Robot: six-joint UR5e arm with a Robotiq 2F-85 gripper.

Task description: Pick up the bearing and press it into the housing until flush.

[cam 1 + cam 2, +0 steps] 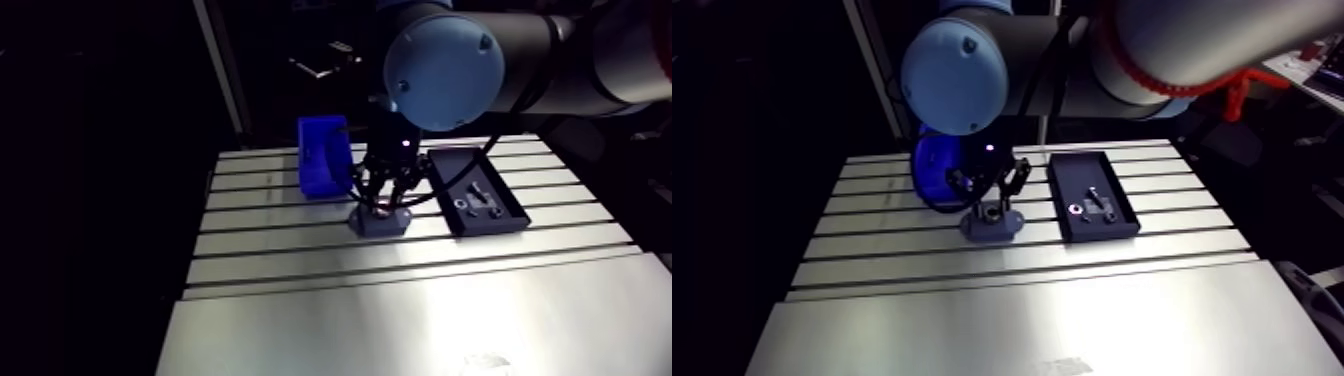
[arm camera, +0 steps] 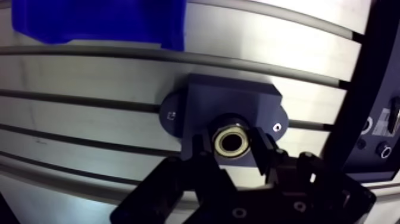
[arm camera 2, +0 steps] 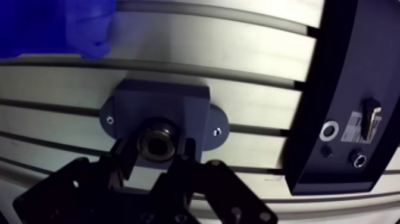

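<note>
While the jaws pinch the bearing point(image 2: 231, 143) at the housing point(image 2: 233, 104) bore, keep it square and press down evenly.

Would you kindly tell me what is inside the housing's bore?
A bearing sits in the housing, the pincer shut on it. The bore underneath is covered, so seating depth cannot be seen.

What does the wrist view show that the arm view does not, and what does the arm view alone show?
Only the wrist view: the gripper shut on the bearing at the housing bore, plus the small flange holes. Only the arm view: the light-blue joint cap and the table right to its near edge. Both: housing, blue bin, black tray, table slots.
</note>
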